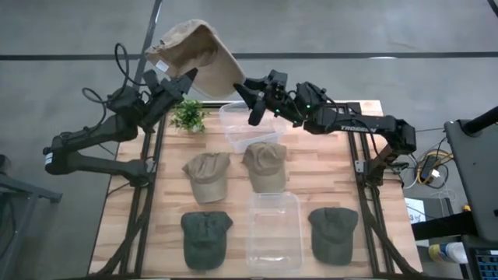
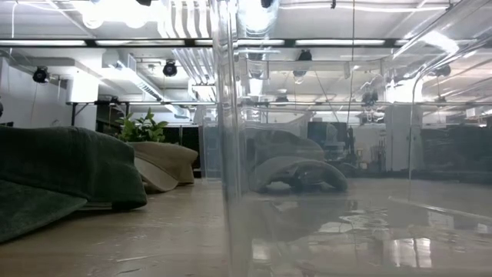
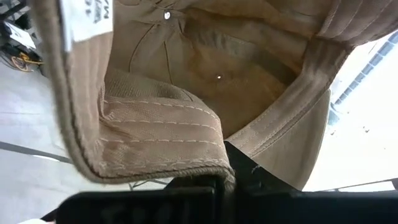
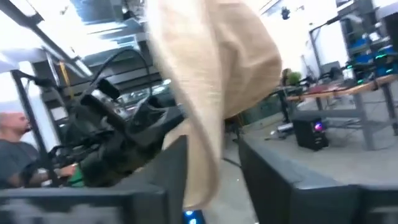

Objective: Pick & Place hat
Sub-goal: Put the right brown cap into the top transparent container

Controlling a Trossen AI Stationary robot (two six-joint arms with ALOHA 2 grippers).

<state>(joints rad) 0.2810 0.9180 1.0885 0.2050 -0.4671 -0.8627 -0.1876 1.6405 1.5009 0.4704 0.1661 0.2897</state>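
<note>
Held hat: a tan cap is lifted above the far edge of the table, crown opening toward the overhead camera, hanging between the two arms.
Left claw: the left claw is clamped tight on the cap's edge; the left wrist view shows the dark fingers pinching the stitched band, with the cap's inside filling the frame.
Right claw: the right claw is raised at the cap's other side, its fingers partly apart; in the right wrist view the cap's fabric hangs down between the two dark fingers. Whether they press on the cloth cannot be told.
Far bin: a clear plastic container sits on the table just below the right claw.
Near bin: a second clear container stands in the front row; its wall fills much of the low view.
Other hats: two tan caps lie side by side mid-table; two dark green caps lie at the near side.
Plant: a small green plant stands near the far left corner of the table, beside the left arm.
Room: a person shows at the edge of the right wrist view.
</note>
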